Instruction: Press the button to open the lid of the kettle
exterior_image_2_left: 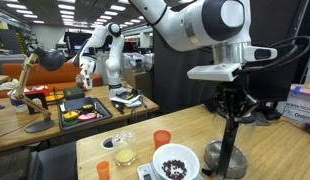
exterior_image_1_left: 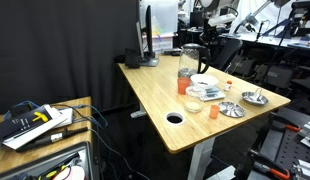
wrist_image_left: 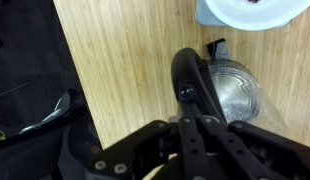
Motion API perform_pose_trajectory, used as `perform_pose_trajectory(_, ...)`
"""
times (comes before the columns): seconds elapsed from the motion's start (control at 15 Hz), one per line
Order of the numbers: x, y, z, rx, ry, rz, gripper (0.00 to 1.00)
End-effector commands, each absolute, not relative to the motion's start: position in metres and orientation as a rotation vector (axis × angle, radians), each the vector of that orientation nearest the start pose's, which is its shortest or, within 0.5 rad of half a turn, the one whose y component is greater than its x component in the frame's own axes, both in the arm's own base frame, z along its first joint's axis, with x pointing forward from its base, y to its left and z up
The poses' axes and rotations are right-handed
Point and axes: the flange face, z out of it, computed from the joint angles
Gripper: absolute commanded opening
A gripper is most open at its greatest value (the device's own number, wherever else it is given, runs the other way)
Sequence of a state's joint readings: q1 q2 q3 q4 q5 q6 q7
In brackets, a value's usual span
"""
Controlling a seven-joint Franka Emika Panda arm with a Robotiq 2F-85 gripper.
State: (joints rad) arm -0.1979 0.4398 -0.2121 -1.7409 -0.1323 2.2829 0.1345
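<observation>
The kettle (exterior_image_2_left: 225,160) is a tall clear glass jug with a dark handle and base, standing on the wooden table (exterior_image_1_left: 155,90). It also shows in an exterior view (exterior_image_1_left: 191,55). In the wrist view I look down on its dark handle (wrist_image_left: 191,72), a small round button (wrist_image_left: 185,92) on it, and the shiny round bottom (wrist_image_left: 237,92). I cannot tell whether the lid is open. My gripper (wrist_image_left: 190,122) is shut and empty, fingers together, pointing straight down right over the handle's top (exterior_image_2_left: 231,116), touching or nearly touching it.
A white bowl of dark beans (exterior_image_2_left: 176,162) stands close beside the kettle. An orange translucent cup (exterior_image_2_left: 162,139), a glass cup (exterior_image_2_left: 123,152) and a small orange cup (exterior_image_2_left: 103,170) stand nearby. Metal dishes (exterior_image_1_left: 231,109) and a cable hole (exterior_image_1_left: 175,117) are on the table.
</observation>
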Motion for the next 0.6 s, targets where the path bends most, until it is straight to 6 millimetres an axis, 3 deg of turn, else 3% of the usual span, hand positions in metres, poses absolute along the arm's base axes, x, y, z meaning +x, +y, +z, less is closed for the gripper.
perform_pose_trajectory(0.0, 0.6111, -0.2558, 0.3382, -3.275, 0.715, -0.130, 0.00)
perform_pose_trajectory(0.53, 0.6074, -0.2540, 0.3301, -3.285, 0.715, -0.089, 0.00)
